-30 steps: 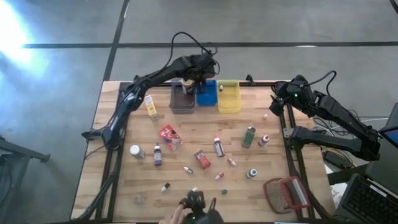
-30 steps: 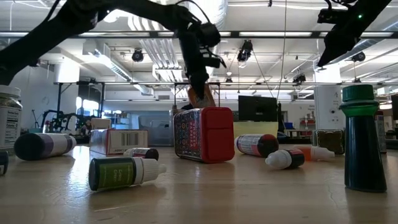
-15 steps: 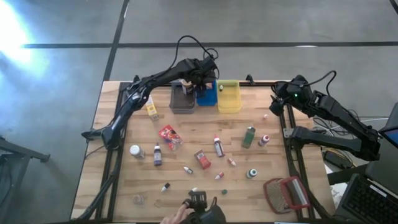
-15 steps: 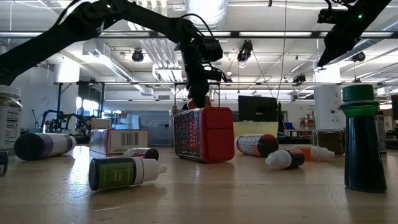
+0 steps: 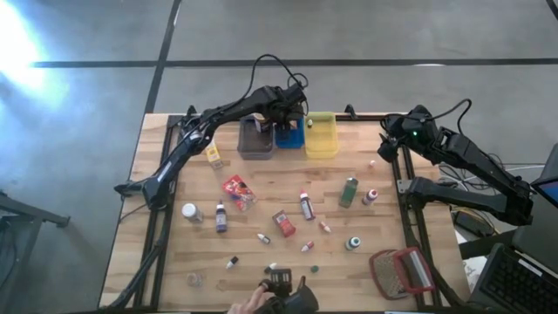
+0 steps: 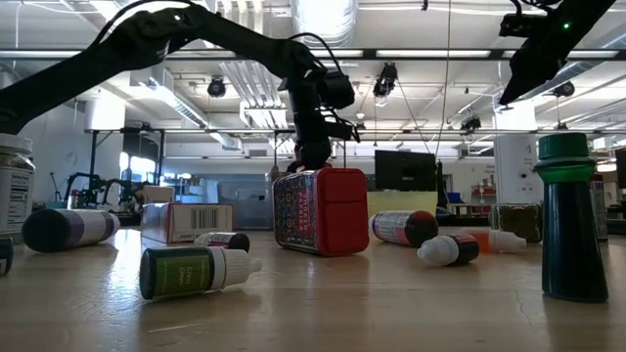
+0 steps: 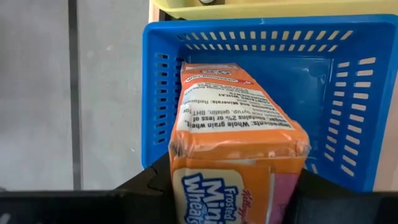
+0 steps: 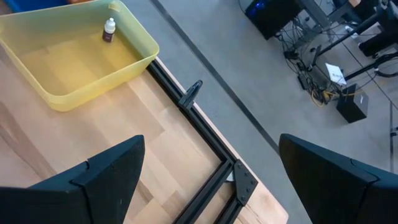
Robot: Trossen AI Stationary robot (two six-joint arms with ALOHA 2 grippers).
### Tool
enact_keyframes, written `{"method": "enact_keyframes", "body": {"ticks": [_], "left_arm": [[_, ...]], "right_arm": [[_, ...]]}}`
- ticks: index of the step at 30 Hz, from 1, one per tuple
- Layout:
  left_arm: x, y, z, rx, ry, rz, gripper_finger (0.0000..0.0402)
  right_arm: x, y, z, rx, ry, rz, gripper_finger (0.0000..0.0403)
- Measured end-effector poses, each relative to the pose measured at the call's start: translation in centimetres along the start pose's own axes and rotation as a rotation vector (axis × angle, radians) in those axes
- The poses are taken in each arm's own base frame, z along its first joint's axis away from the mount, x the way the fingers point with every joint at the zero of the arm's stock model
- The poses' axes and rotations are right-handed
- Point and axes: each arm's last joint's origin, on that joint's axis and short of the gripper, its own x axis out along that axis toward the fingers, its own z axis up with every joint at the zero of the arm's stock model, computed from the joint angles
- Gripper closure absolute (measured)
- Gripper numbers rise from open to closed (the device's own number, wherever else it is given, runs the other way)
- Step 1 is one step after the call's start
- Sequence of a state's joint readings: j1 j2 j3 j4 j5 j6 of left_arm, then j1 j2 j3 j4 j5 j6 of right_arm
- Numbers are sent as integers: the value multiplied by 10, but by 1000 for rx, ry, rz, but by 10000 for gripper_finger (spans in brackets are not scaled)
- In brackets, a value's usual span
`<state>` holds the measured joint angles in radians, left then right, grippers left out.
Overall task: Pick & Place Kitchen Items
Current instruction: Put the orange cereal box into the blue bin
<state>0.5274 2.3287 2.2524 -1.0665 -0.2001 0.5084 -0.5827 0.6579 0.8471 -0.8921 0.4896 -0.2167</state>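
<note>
Left hand (image 5: 281, 112): clamped on orange cereal box (image 7: 239, 152), box lowered into blue bin (image 7: 354, 93). Right hand (image 5: 390, 144): fingers wide, right of blue bin.

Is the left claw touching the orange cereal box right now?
Touching. The left wrist view shows the left claw closed on both sides of the orange cereal box, above the blue bin.

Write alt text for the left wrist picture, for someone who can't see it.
An orange cereal box fills the middle of the picture, gripped at its sides by the left claw and held over a blue bin. The edge of a yellow bin shows beyond, with grey floor beside them.
</note>
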Motion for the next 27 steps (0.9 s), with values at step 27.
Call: {"method": "enact_keyframes", "body": {"ticks": [27], "left_arm": [[-2,-2,7,0,-21,61,241]], "right_arm": [[0,0,0,0,0,0,37]]}}
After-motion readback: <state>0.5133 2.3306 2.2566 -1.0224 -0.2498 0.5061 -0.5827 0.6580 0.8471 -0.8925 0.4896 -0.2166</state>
